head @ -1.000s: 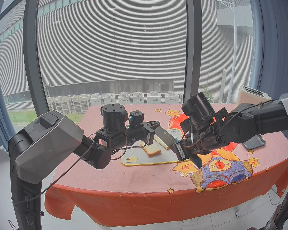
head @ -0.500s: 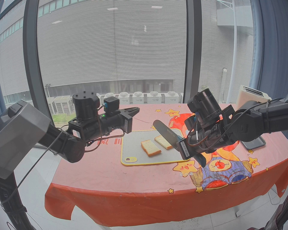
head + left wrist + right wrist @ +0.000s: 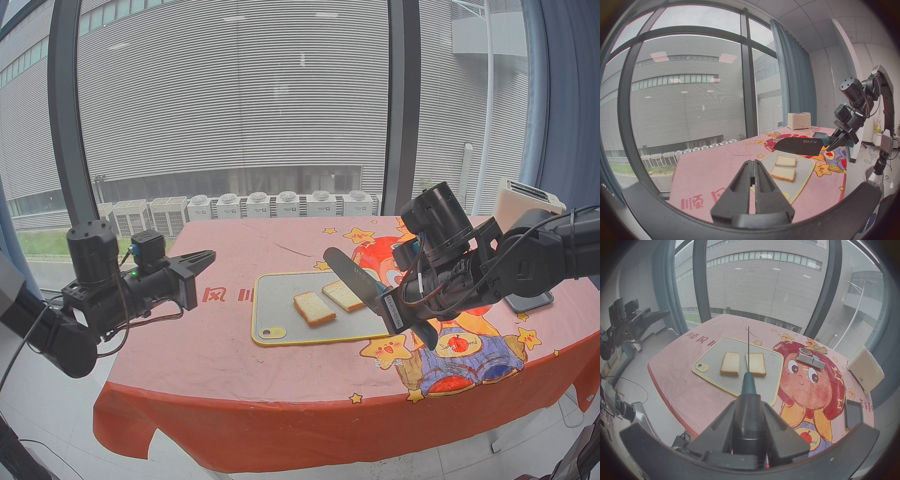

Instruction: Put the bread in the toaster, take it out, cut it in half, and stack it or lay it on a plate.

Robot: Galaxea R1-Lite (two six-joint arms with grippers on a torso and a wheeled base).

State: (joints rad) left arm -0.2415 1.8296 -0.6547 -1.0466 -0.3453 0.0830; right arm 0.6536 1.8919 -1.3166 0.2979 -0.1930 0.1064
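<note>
The right tool (image 3: 749,405) hides the handle end of the knife (image 3: 350,274)

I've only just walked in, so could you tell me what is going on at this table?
The right hand grips a knife by its handle, with the blade raised above the cutting board. Two bread halves lie side by side on the board, slightly apart, so the cut looks done. They are not yet stacked. The left hand is shut and empty, off to the left of the table. The toaster stands at the far right corner.
</note>
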